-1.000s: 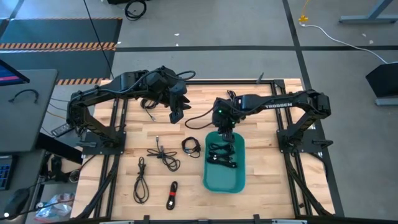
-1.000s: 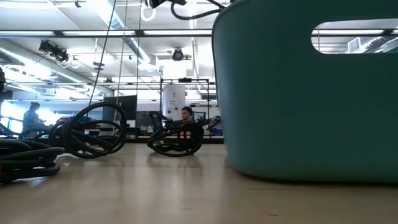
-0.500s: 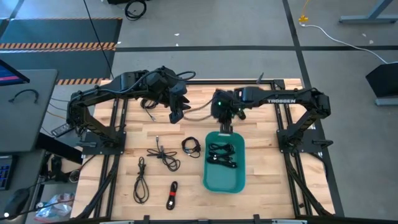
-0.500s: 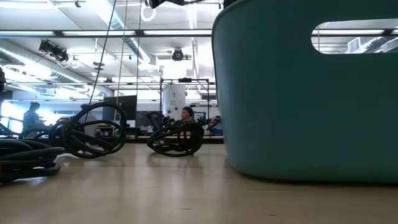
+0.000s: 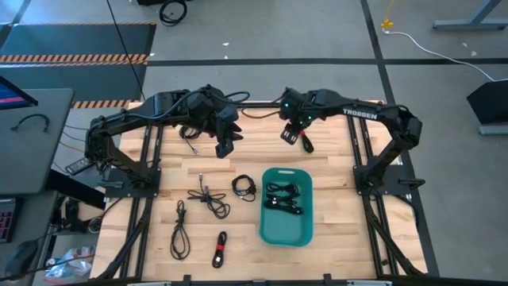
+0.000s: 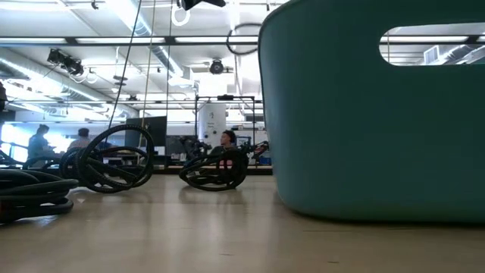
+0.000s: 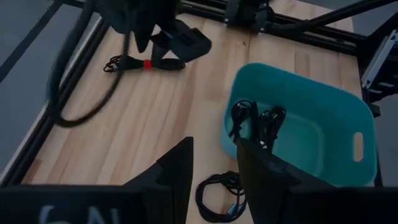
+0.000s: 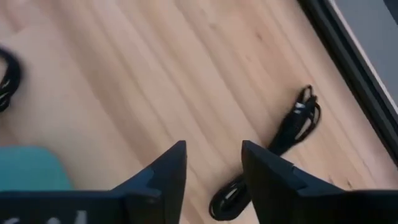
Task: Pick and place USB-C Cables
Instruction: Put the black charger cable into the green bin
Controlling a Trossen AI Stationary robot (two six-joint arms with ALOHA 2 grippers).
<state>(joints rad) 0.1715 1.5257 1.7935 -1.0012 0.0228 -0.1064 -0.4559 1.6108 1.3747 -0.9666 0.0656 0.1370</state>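
Right pincer (image 5: 304, 141) apart, empty, above bare table (image 5: 333, 159); left pincer (image 5: 225, 146) apart, empty too.

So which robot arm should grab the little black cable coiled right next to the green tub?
Probably the left gripper: it hangs open, nearer the coiled cable beside the tub. The right gripper, also open, is farther back.

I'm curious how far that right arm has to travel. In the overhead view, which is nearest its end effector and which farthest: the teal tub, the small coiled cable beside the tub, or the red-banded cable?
1. Teal plastic tub, below the right end effector.
2. Small coiled black cable, left of the tub.
3. Black cable with a red band, near the table's front edge.
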